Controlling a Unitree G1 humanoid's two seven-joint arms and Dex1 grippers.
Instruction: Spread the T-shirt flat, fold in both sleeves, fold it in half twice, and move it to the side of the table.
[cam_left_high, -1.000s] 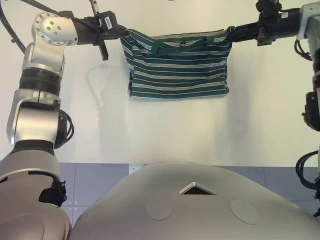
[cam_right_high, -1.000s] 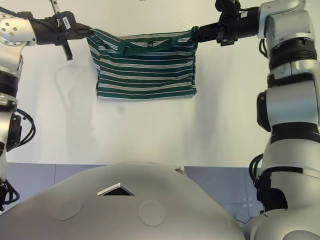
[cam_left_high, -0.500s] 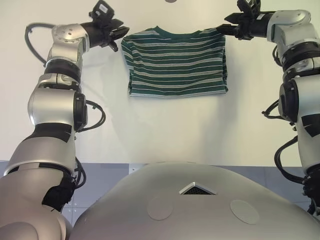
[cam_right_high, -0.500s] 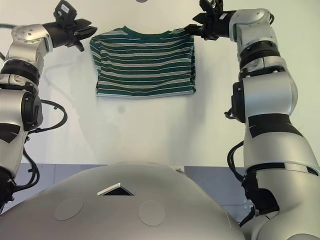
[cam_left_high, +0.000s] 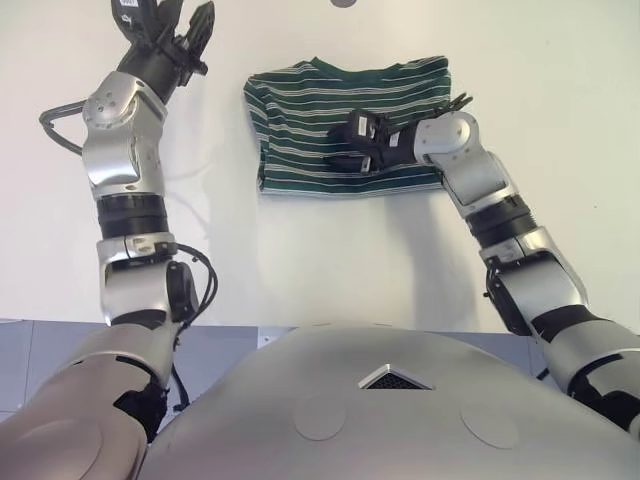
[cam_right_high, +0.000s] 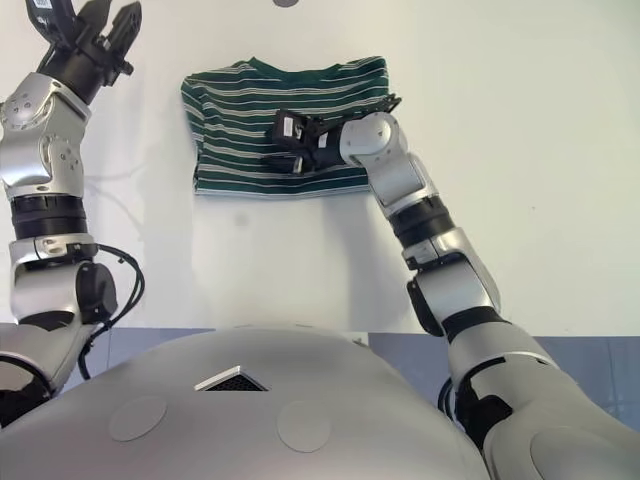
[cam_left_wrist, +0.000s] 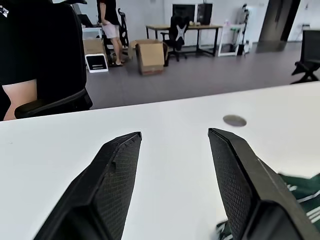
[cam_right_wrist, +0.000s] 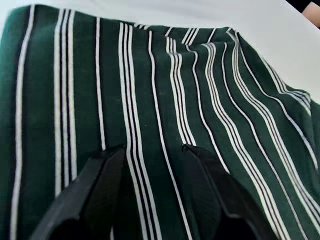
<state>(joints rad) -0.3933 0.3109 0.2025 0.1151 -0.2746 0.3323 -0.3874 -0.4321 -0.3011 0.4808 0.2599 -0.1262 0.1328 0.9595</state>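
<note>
Folded green white-striped T-shirt (cam_left_high: 300, 110) on white table (cam_left_high: 540, 120), right gripper (cam_left_high: 340, 146) over its middle, fingers narrowly parted, left gripper (cam_left_high: 186, 18) aloft, fingers partly open.

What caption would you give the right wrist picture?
Open right claw poised over the green, white-striped T-shirt.

A small grey round disc (cam_left_wrist: 234, 120) sits near the table's (cam_left_wrist: 172, 165) far edge. Beyond that edge, 2 cardboard boxes (cam_left_wrist: 150, 56), several black office chairs (cam_left_wrist: 177, 34) and a desk (cam_left_wrist: 206, 26) stand on grey floor (cam_left_wrist: 210, 75).
</note>
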